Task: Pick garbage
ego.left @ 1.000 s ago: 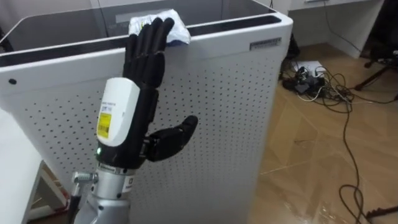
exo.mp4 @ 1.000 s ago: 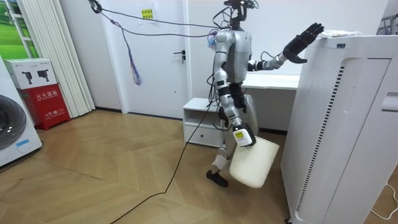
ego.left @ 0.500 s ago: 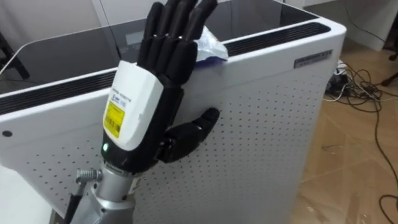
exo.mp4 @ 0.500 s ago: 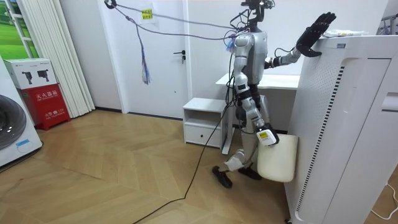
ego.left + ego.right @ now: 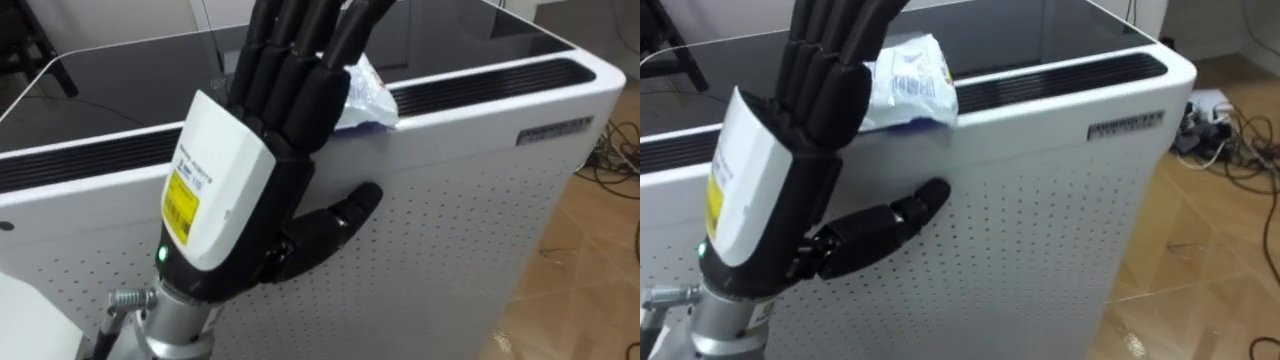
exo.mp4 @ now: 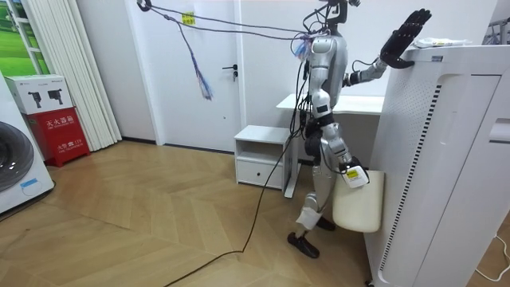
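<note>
1. Down low, toward the room view's right, the right hand (image 6: 351, 175) hangs by the robot's side at a white bin (image 6: 356, 211). What's inside that bin is hidden from here.
2. Moving right and up, the left hand (image 5: 235, 200) is raised against the tall white cabinet (image 5: 460, 220). Its fingers (image 5: 300, 60) are straight and close together, pointing up past the top edge, with the thumb splayed sideways across the perforated front. It holds nothing.
3. Next comes the garbage, a crumpled white-and-blue wrapper (image 5: 908, 82). It lies on the cabinet's top at the near edge, beside the dark vent slot. I cannot tell whether the fingertips touch it.
4. The relation that matters: the wrapper sits beyond and slightly right of the fingers, higher than the palm, and its longer side seems to run along the edge. The left hand is by far the nearer. I'd judge it must reach over the lip and curl down onto the wrapper.
</note>
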{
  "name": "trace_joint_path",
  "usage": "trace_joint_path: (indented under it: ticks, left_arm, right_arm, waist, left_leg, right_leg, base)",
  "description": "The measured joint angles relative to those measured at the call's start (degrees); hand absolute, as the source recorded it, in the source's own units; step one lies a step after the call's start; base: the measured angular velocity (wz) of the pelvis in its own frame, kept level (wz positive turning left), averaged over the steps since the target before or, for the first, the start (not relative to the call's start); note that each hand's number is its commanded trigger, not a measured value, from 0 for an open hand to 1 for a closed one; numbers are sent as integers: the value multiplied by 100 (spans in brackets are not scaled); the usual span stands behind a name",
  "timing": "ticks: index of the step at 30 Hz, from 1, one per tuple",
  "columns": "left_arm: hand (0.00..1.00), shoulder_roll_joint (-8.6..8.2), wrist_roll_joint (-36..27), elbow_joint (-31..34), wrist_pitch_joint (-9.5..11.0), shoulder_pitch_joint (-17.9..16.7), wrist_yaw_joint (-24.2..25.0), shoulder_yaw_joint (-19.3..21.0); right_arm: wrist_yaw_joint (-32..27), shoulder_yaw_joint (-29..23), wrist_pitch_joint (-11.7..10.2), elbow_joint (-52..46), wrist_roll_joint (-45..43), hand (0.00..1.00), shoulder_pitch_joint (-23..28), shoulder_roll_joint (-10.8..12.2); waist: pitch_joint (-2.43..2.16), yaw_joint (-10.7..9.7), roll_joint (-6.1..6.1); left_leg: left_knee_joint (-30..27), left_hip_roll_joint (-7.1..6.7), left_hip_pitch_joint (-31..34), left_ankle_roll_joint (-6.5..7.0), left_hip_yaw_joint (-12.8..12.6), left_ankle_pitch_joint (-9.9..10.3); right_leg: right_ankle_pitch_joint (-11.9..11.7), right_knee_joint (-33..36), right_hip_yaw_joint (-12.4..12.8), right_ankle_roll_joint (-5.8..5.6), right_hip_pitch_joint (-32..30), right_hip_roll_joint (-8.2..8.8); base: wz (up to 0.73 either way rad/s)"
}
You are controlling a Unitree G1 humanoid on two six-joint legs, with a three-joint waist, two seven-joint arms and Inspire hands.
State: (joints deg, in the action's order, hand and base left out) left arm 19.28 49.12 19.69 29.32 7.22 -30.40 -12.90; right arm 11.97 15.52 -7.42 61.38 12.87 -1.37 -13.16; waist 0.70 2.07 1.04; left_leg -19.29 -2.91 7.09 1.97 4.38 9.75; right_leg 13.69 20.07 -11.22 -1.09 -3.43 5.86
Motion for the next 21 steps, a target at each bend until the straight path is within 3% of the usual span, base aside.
trace_joint_path:
  ticks: [3, 11, 21]
  left_arm:
    - [0, 55, -4, 72, 1, -94, 41, -8]
    - [0, 268, -2, 188, -4, -103, 138, -6]
    - [0, 342, 102, 378, -31, -252, 471, 40]
  right_arm:
    - [65, 6, 4, 2, -9, 100, 2, -18]
    - [90, 6, 6, -2, -182, 100, 21, -36]
    - [174, -52, 53, -2, -327, 100, 26, -46]
  waist:
    - [1, 13, -18]
    - [-30, 21, 47]
    - [-27, 159, 73]
  left_leg:
    - [83, 49, -93, -24, 34, -8]
    - [208, 54, -182, -24, 15, -8]
    - [371, 72, -253, -34, -57, -32]
  right_leg:
    - [-76, -254, -15, 15, 170, -93]
    - [-172, -469, -51, -7, 292, -112]
    - [-213, -577, -32, 0, 334, -127]
  base:
    - [2]
    - [-1]
    - [-3]
